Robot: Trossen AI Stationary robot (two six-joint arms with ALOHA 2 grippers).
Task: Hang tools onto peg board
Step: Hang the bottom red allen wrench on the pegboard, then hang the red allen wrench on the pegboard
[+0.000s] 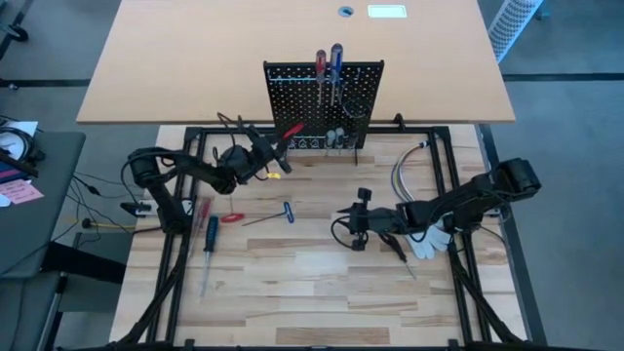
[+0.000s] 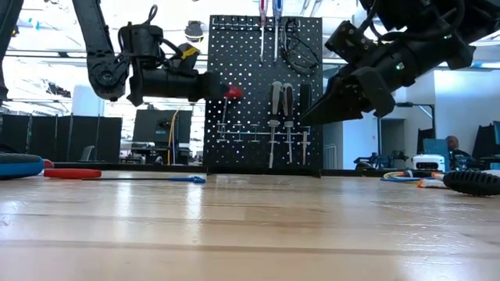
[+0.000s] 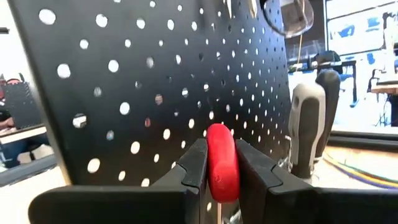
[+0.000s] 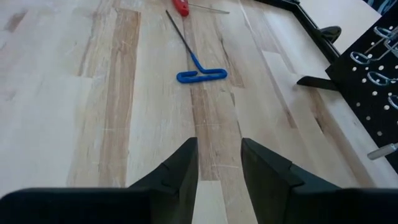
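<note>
Left gripper (image 3: 221, 177) pinching a red-handled tool (image 3: 221, 163) right at the peg board (image 3: 155, 93) face; right gripper (image 4: 219, 165) spread, empty, well clear of board.

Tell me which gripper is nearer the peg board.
Left. The left gripper, shut on a red-handled tool, is right at the peg board; the right gripper hangs open over mid-table.

Glossy red plastic handle (image 3: 221, 163); matt black perforated peg board (image 3: 155, 81).

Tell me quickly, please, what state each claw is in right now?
Left claw: closed on a red-handled tool, up at the peg board.
Right claw: open, empty, above the table.
</note>
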